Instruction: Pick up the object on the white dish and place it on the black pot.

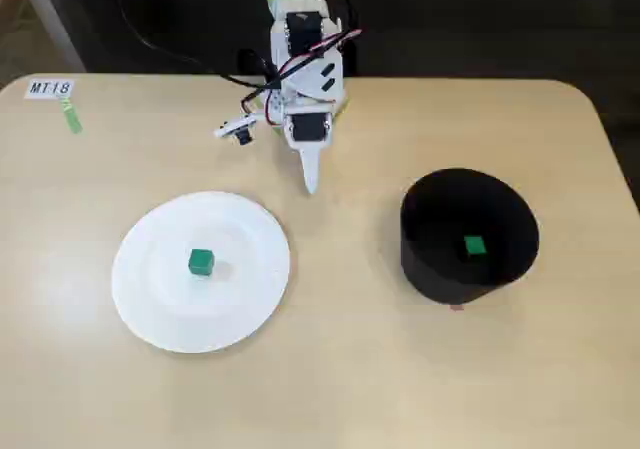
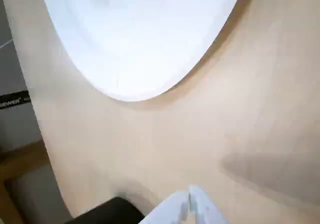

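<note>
A tiny green cube (image 1: 201, 261) sits near the middle of the round white dish (image 1: 160, 309) at the left of the fixed view. The black pot (image 1: 440, 269) stands at the right with another green cube (image 1: 475, 246) lying inside it. My white gripper (image 1: 310, 181) hangs at the back centre, pointing down at bare table beyond the dish's far rim, well apart from both cubes. In the wrist view the fingertips (image 2: 190, 196) press together, shut on nothing. That view shows part of the dish (image 2: 145, 44) and a dark sliver of the pot (image 2: 107, 211); no cube shows there.
The tan table (image 1: 330, 369) has rounded corners. A white label reading MT18 (image 1: 50, 88) and a small green strip (image 1: 72, 119) lie at the back left corner. Cables run from the arm base (image 1: 295, 29) at the back edge.
</note>
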Robot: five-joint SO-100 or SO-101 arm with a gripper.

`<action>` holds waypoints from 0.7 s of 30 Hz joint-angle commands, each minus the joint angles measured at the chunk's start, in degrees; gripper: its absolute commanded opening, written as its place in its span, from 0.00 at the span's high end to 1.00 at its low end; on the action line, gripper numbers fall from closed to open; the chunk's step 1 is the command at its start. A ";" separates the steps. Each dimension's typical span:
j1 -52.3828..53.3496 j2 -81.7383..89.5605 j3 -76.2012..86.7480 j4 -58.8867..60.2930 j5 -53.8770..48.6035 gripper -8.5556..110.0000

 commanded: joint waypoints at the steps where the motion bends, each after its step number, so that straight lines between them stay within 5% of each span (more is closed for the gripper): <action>1: 1.23 6.42 -0.79 -5.89 -1.32 0.93; 14: -0.44 6.42 -1.32 -6.33 -2.90 0.93; 21: 1.93 -16.87 -35.07 4.22 -8.17 0.93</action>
